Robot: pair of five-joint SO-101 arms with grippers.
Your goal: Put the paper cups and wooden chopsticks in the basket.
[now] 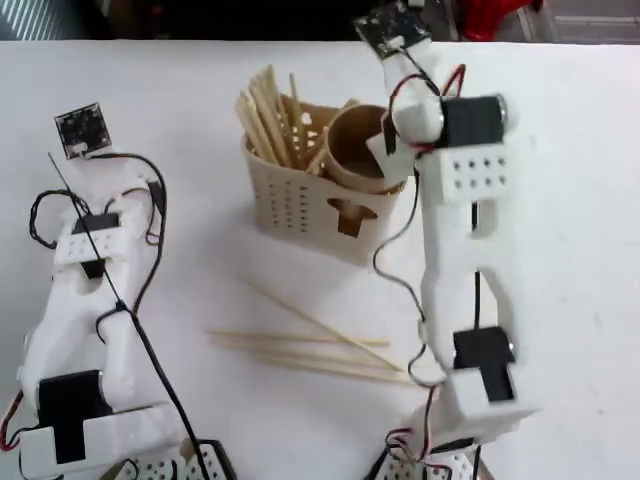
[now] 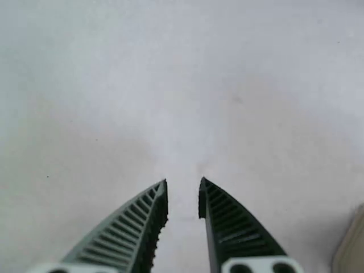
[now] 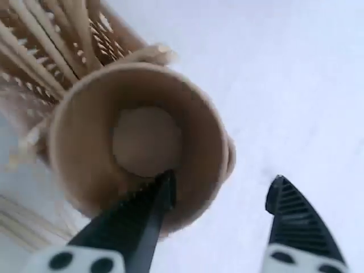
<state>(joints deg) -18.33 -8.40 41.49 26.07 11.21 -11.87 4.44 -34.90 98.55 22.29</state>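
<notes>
Paper cup (image 3: pixel 142 142) sits in the basket (image 1: pixel 290 200), my right tool (image 3: pixel 222 177) agape astride its wall, left tool (image 2: pixel 183 185) barely ajar, empty; loose chopsticks (image 1: pixel 310 350) left.

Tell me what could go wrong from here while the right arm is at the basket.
1. The right gripper is open astride the paper cup wall, with one finger inside. Pulling away could snag the rim and tip the cup out of the basket.
2. The loose chopsticks lie on the table close to that arm's base, so a low retreat might scatter them.
</notes>
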